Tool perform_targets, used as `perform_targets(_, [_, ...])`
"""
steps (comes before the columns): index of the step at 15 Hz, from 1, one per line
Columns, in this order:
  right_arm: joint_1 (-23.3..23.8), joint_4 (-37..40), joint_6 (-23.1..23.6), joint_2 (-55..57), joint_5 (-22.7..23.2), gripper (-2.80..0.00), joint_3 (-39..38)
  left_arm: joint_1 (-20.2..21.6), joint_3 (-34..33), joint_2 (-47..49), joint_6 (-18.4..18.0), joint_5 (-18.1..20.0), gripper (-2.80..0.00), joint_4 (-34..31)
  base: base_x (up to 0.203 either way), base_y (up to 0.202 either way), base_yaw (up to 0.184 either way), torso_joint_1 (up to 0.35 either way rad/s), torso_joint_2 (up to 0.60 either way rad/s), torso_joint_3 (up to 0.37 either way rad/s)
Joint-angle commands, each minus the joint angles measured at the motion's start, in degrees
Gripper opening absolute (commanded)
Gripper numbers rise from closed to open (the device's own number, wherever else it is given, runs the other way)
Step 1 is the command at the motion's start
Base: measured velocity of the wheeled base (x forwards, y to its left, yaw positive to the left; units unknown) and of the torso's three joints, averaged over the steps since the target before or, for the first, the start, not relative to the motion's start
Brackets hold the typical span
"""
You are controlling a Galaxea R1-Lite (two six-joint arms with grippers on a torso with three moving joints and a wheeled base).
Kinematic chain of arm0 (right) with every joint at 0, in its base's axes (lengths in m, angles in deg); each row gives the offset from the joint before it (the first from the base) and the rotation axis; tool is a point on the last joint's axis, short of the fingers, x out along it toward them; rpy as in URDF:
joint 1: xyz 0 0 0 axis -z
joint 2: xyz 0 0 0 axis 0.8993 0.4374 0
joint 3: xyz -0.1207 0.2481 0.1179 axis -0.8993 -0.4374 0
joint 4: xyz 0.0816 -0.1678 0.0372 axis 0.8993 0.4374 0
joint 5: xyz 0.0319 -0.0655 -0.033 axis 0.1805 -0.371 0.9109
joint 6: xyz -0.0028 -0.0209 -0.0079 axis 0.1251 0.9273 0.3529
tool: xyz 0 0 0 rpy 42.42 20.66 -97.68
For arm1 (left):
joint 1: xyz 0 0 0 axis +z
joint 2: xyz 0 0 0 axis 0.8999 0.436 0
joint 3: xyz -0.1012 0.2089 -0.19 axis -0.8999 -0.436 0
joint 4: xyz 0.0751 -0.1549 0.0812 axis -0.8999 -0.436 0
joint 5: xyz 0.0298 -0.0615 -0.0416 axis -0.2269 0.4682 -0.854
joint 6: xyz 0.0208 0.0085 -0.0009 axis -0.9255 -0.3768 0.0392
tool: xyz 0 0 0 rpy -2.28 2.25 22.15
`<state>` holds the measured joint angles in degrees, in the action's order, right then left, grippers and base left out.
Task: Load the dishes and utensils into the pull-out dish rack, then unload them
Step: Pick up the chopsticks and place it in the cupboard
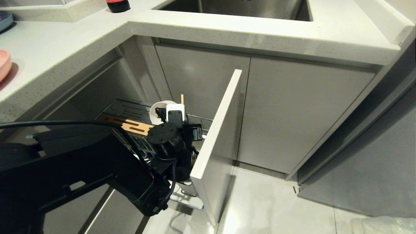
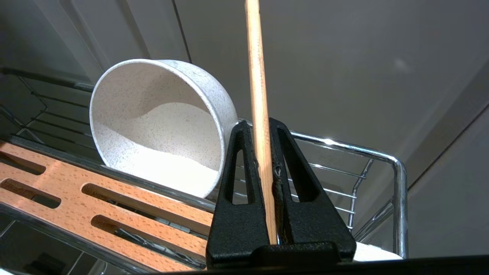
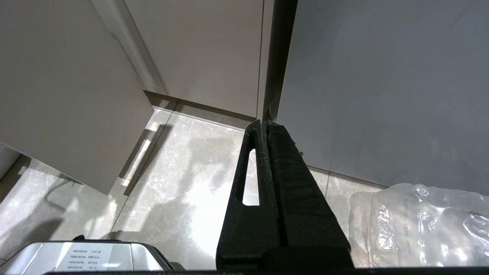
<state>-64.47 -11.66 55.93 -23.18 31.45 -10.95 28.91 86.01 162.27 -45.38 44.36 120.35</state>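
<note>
The pull-out dish rack (image 1: 217,139) stands drawn out from under the counter. Its chrome rail (image 2: 382,156) and slotted wooden strip (image 2: 76,198) show in the left wrist view. A cream-white speckled bowl (image 1: 157,109) leans on its side in the rack, mouth toward the camera (image 2: 153,126). My left gripper (image 1: 178,113) is over the rack beside the bowl. It is shut (image 2: 259,128) on a pale wooden chopstick (image 2: 255,68) that stands upright, its tip (image 1: 182,98) poking above the hand. A salmon-pink plate (image 1: 4,66) lies on the countertop at far left. My right gripper (image 3: 264,124) hangs shut and empty over the floor. The spoon is out of view.
The countertop (image 1: 227,31) with a steel sink (image 1: 234,8) runs above the rack. A dark jar (image 1: 118,5) and a blue dish edge (image 1: 5,20) sit at the back left. A clear plastic bag (image 3: 420,221) lies on the tiled floor by the grey cabinet.
</note>
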Motion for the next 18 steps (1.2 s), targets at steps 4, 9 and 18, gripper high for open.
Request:
perform_targets(4, [0.0,0.0,0.0,0.0,0.0,-2.8,0.0,0.8,1.1,-0.1,-0.2,-0.2,-2.8,0.5,0.0,0.0,0.0,0.0,0.0,0.0])
perform_targets(9, [0.0,0.0,0.0,0.0,0.0,-2.8,0.0,0.8,1.3,-1.0,-0.4,-0.3,-2.8,0.5,0.0,0.0,0.0,0.0,0.0,0.0])
perform_targets(18, [0.0,0.0,0.0,0.0,0.0,-2.8,0.0,0.8,1.4,0.6,0.2,-0.3,-2.8,0.5,0.0,0.0,0.0,0.0,0.0,0.0])
